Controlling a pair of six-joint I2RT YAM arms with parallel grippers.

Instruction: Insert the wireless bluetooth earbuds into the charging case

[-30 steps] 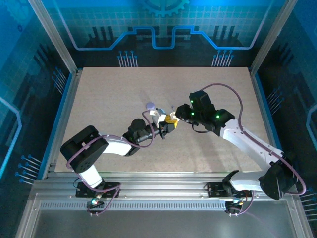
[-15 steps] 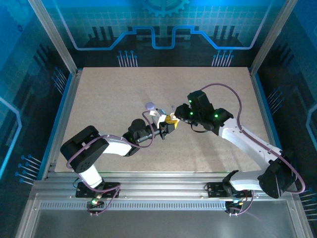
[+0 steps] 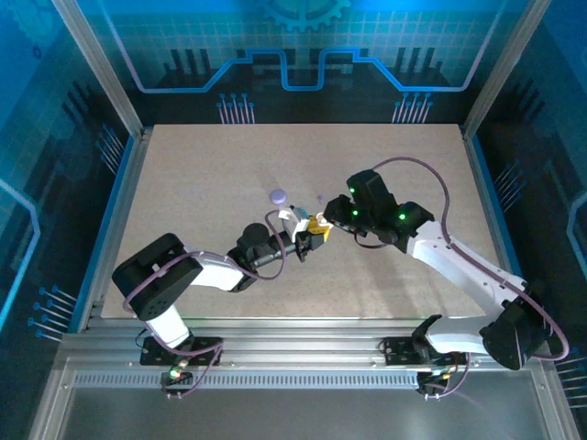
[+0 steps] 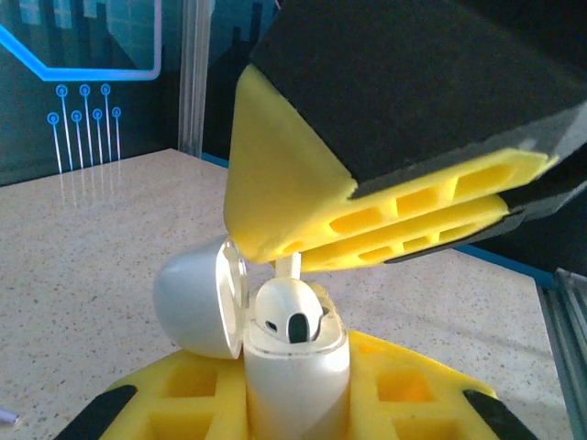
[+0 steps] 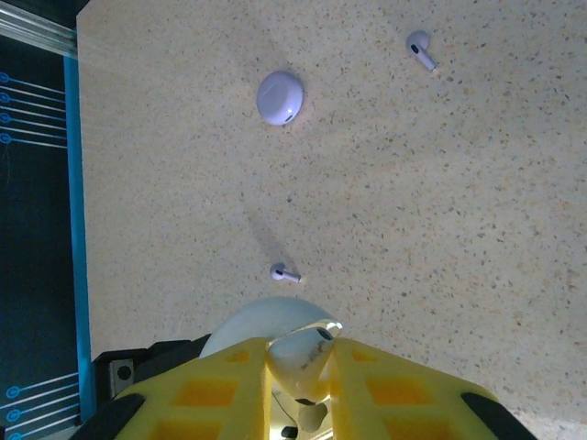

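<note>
Fingers (image 5: pixel 404 394) of the right gripper (image 5: pixel 301 371) are pressed in on a white earbud (image 5: pixel 299 353), pinching it by the bulb. In the left wrist view that stem points down from the yellow pads while the bulb end of another earbud rests in the mouth of the charging case (image 4: pixel 298 367). How deeply it sits there I cannot tell.

The left gripper (image 4: pixel 293 417) is clamped on the lower body of that white case and holds it upright between its own yellow fingers (image 4: pixel 174 399). The lid (image 4: pixel 197 293) is flipped open to the left in that view. The two grippers meet tip to tip above the middle of the table (image 3: pixel 183 183), the right one coming down onto the case from above.

Farther out, two small lavender earbuds lie loose on the speckled surface. One (image 5: pixel 285 273) is just beyond the held case and the other (image 5: pixel 419 48) is well apart from it. A round lavender case (image 5: pixel 280 97) rests closed on the table, away from both arms.
</note>
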